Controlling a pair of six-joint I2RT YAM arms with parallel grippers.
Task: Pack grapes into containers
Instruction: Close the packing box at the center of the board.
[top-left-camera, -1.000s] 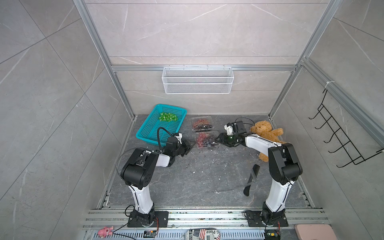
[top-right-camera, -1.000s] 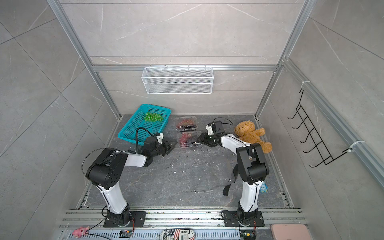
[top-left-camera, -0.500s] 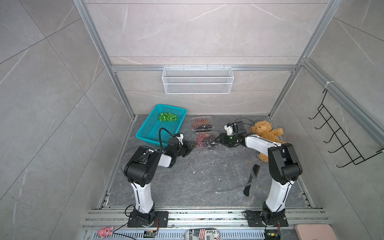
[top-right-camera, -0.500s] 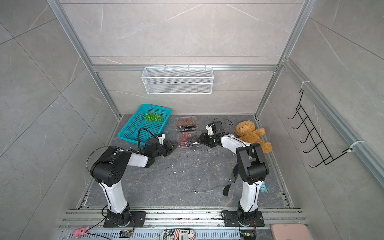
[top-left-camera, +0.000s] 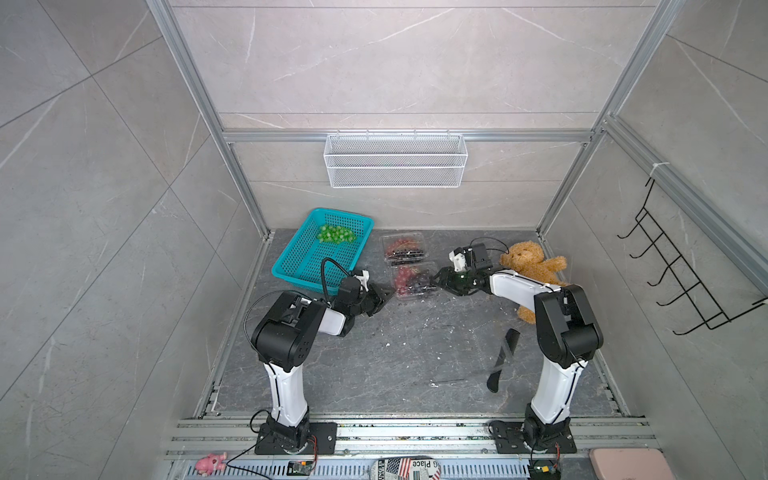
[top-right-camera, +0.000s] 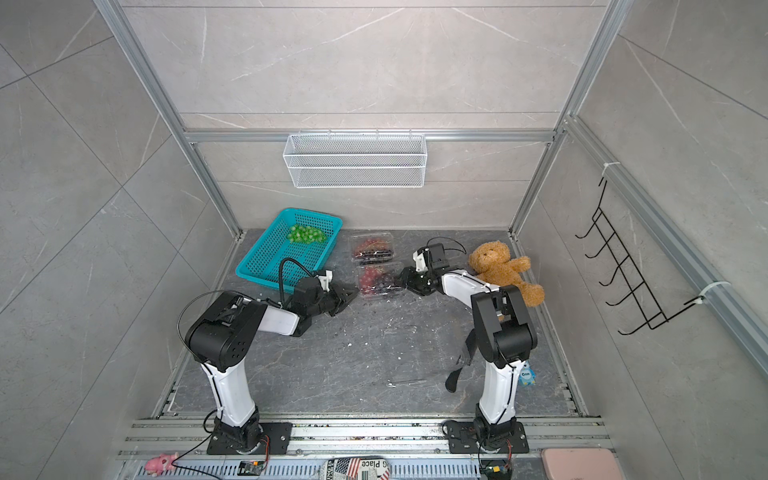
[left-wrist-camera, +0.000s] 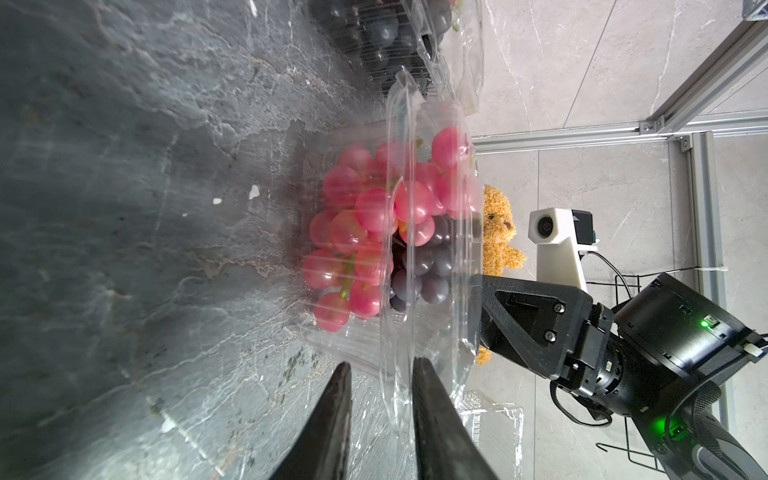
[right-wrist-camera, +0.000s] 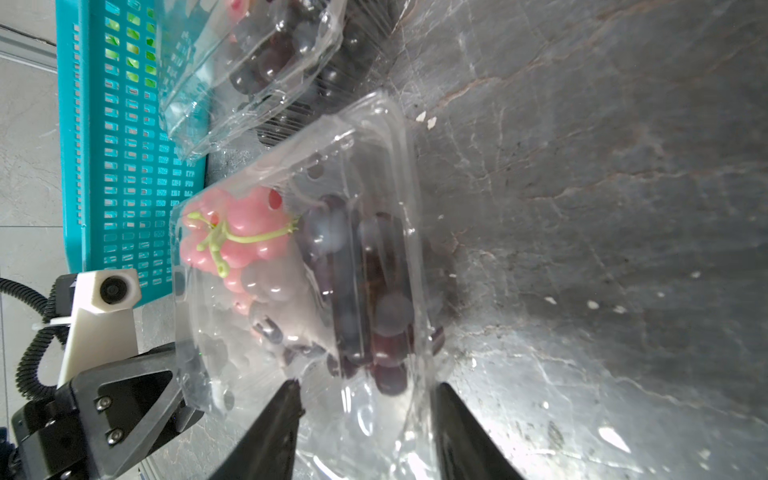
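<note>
Centre-frame at the lower clamshell (top-left-camera: 415, 283): left gripper (top-left-camera: 386, 296) part-open astride its rim (left-wrist-camera: 395, 361), right gripper (top-left-camera: 436, 281) brackets the end, grip unclear; I'd pinch the rim squarely shut.

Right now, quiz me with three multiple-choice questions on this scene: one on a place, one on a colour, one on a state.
1. The green grapes lie: A in the near container; B in the teal basket; C in both.
2. That container's grapes are: A green; B yellow; C red and dark purple.
3. Its lid is: A down over the fruit; B torn off; C folded back flat.
Answers: 1 B, the green bunch sits in the basket. 2 C, wrist views show both colours. 3 A, vented plastic covers them.
</note>
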